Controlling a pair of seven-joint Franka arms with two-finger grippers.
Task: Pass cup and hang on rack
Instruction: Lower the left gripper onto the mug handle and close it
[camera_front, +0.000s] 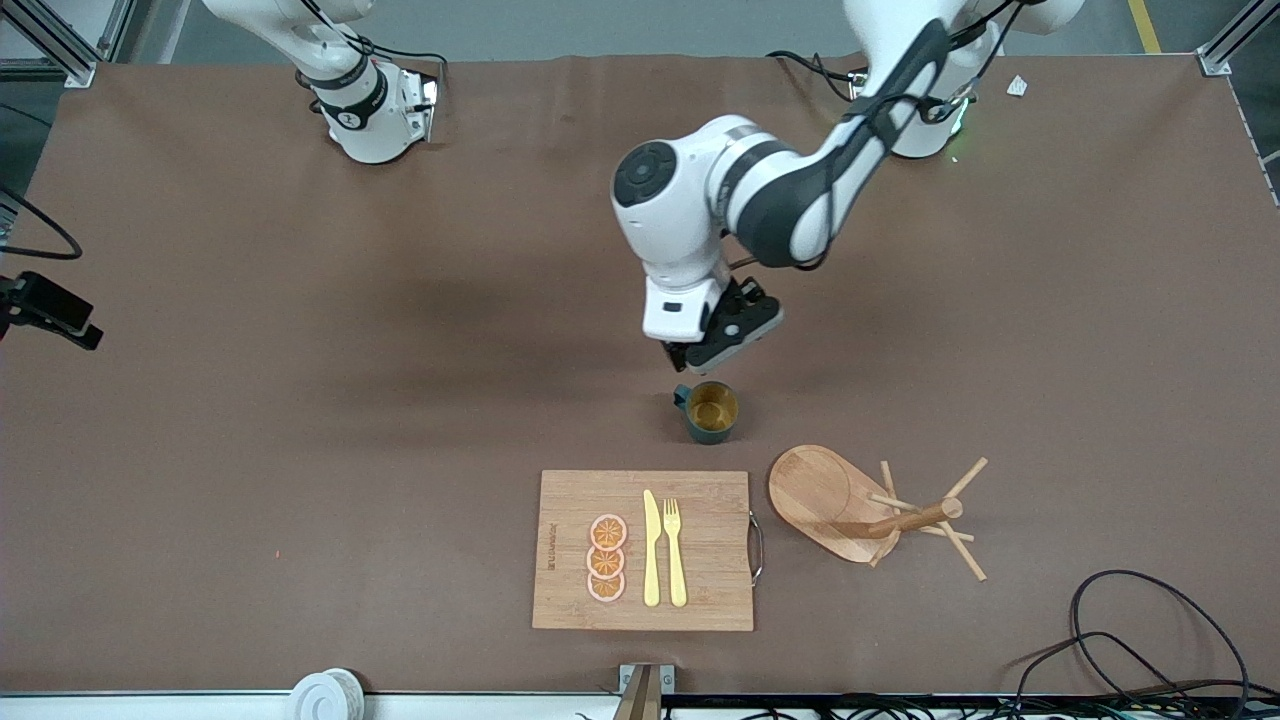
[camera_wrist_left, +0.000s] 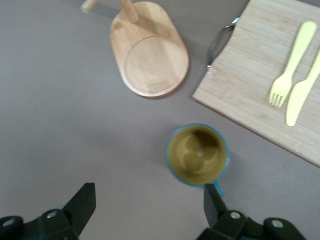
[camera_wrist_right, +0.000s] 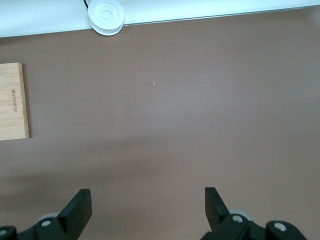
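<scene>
Cup (camera_front: 711, 411): upright on the brown table (camera_front: 300, 400), mouth up, just farther from the front camera than the cutting board (camera_front: 645, 550); rack (camera_front: 860, 505) near it, toward the left arm's end.
Rack: stands upright on its base, pegs splayed above the table.
Left gripper (camera_front: 690, 360): above the table just beside the cup, fingers spread wide, holding nothing.
Right gripper (camera_wrist_right: 145, 210): arm waits; fingers wide apart over bare table, holding nothing.
Board: carries knife (camera_front: 651, 548), fork (camera_front: 675, 550), orange slices (camera_front: 606, 558).

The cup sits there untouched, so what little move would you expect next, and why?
Probably the left gripper lowers onto the cup: its fingers are open, it hangs just above the upright cup, holding nothing. The right gripper waits, open, over bare table.
</scene>
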